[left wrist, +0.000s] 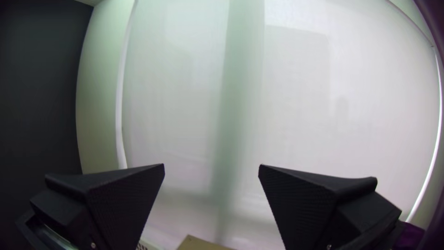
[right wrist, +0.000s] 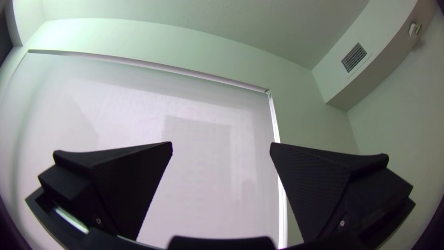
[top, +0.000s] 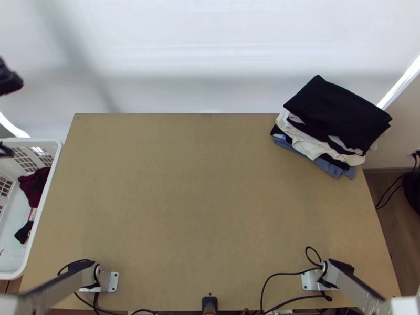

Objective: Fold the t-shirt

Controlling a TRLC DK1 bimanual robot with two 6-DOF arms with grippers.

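White basket cut off by top view's left edge.

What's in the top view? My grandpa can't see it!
A wooden table has folded clothes, black on top, piled at its far right corner. Left of it, a white basket holds dark red cloth. Robot arms stand at the near edge.

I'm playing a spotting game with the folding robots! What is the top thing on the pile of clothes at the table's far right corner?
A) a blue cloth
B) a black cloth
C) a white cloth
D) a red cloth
B, because the black cloth lies over the white and blue ones in the pile.
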